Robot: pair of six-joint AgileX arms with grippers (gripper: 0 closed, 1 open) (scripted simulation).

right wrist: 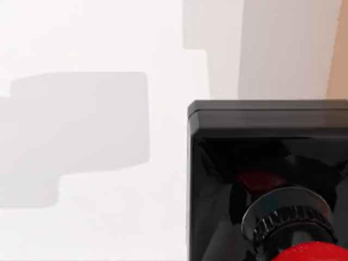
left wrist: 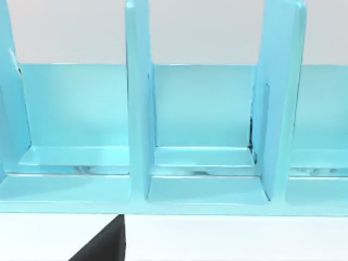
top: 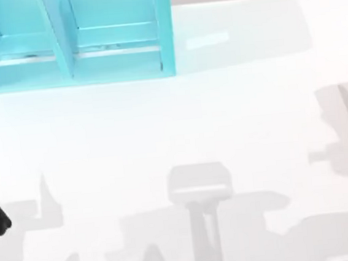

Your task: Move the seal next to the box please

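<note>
My fingers' state: cannot tell. The seal (right wrist: 266, 179), square glossy black base with red knob, sits close beneath my right wrist, above the white counter (top: 174, 136), presumably carried. The turquoise compartmented box (top: 73, 41) is far-left.

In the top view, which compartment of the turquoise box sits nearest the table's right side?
The compartment against the box right end wall; the others lie left of its divider.
</note>
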